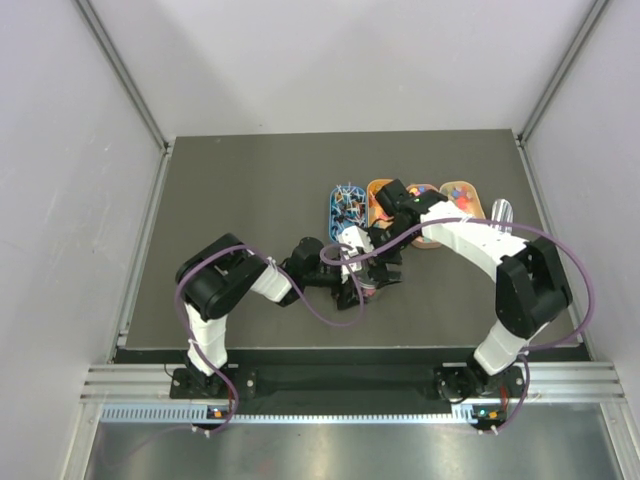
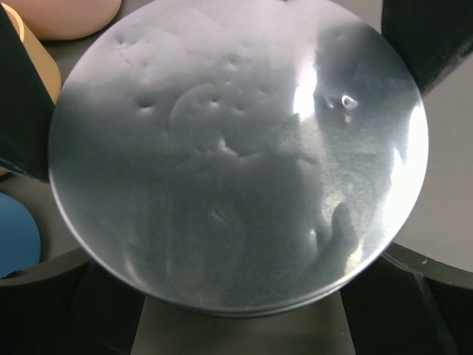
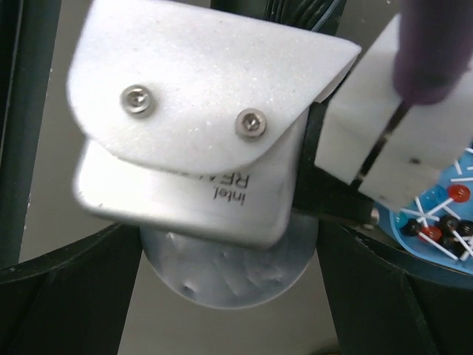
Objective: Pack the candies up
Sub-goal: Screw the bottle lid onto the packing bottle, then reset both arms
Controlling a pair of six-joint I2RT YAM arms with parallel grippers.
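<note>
Middle of the table [image 1: 250, 180], just in front of the row of trays, my left gripper [image 2: 222, 185] is down over the jar [image 2: 236, 148]. Its dark fingers [image 2: 22, 111] sit against the round frosted face on both sides, but I read the jaws as open, not clamped on it. I can't tell whether that face is a lid. The right gripper [image 3: 229, 318] hangs directly over the left wrist camera [image 3: 185, 148], jaws wide apart and holding nothing. The candies [image 3: 446, 218] I make out best are red and dark ones on white sticks, lying in the blue tray [image 1: 334, 200] just beside the jar. More coloured ones lie in the other trays [image 1: 462, 186] to the right. I see none in the jar.

I reckon the job now is at the jar and its lid. In the way are that camera housing right under my right fingers and the purple cable [image 1: 330, 312] looped between the arms
</note>
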